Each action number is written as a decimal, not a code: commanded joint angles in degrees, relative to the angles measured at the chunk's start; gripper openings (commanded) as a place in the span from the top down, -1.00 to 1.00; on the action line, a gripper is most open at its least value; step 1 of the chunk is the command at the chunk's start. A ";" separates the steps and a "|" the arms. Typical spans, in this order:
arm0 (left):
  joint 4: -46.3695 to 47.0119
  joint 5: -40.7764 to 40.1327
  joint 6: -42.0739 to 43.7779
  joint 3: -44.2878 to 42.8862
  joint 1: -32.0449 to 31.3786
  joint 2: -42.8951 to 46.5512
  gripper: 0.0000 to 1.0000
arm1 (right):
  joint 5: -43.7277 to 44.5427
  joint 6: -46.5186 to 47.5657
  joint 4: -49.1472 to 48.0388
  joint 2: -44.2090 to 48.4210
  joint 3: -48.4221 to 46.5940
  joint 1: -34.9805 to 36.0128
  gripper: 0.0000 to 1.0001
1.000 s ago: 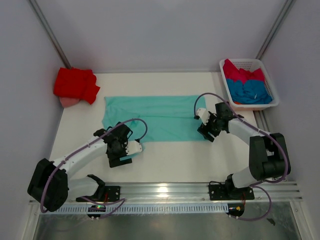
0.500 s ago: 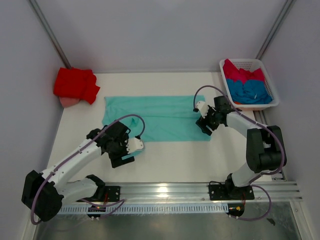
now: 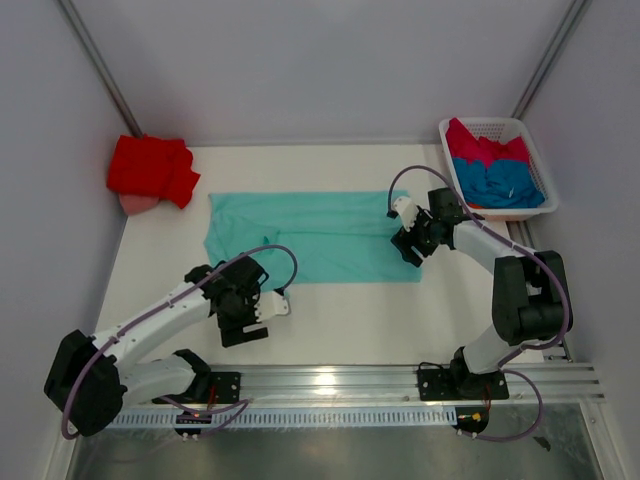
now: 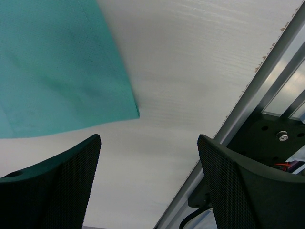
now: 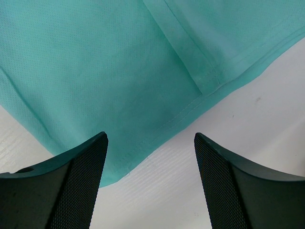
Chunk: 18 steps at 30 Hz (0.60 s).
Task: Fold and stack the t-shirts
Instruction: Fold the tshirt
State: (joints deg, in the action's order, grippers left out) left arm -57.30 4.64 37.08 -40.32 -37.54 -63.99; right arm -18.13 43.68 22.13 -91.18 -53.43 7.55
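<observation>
A mint-teal t-shirt (image 3: 320,235) lies flat as a long rectangle in the middle of the table. My left gripper (image 3: 248,322) hovers open just off its near left corner; in the left wrist view that teal corner (image 4: 62,67) lies up and left of the open left gripper (image 4: 148,143), with bare table between the fingers. My right gripper (image 3: 410,247) is open above the shirt's right end, and its hem (image 5: 119,62) runs across between the fingers of the right gripper (image 5: 150,143). A red t-shirt (image 3: 150,168) sits bunched at the back left.
A white basket (image 3: 480,123) at the back right holds a crimson-pink t-shirt (image 3: 485,148) and a blue t-shirt (image 3: 505,182). A pink piece (image 3: 138,203) peeks out beneath the red shirt. The metal rail (image 3: 330,380) runs along the near edge.
The left gripper has slid a little toward the near edge, off the shirt's corner. The right gripper has shifted slightly back along the shirt's right end.
</observation>
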 commanded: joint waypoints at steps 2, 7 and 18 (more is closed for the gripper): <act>4.03 -3.23 0.45 2.69 -0.25 0.27 -0.68 | -0.94 -1.41 -2.53 0.21 -0.01 0.36 -0.55; 9.20 -3.59 0.28 4.80 -0.34 -2.01 -0.68 | -0.59 -0.71 -2.53 1.08 1.22 0.36 -0.55; 12.03 -3.24 0.01 3.58 -0.34 -6.59 -0.62 | -0.42 0.26 -2.71 2.50 2.72 0.36 -0.55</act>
State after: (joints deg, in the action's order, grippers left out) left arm -47.72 1.13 37.06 -35.77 -37.56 -69.87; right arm -18.11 43.33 21.08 -91.00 -51.05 7.55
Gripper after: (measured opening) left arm 0.819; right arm 0.773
